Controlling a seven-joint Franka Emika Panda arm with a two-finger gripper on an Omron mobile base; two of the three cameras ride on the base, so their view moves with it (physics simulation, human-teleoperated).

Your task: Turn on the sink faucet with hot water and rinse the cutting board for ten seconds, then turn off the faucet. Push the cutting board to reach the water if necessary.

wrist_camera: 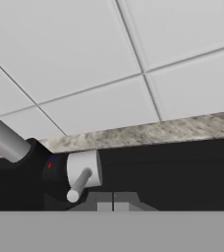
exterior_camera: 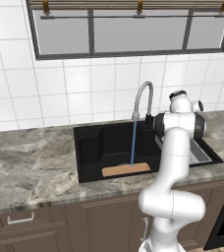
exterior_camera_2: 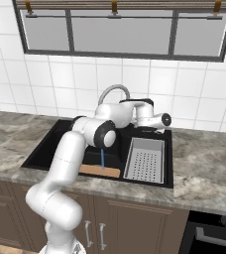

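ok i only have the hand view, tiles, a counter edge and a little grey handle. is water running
Observer: Yes. In the left base view a thin blue stream of water falls straight from the sink faucet.
Operator: does it hit the board
Observer: Yes, it lands on the cutting board, which lies flat on the sink floor near the front wall.
Operator: anything else in the basin
Observer: In the right base view a grey perforated drain tray fills the right part, beside the board and apart from it.
Operator: and my gripper
Observer: The gripper is shut, empty, just right of the faucet handle.
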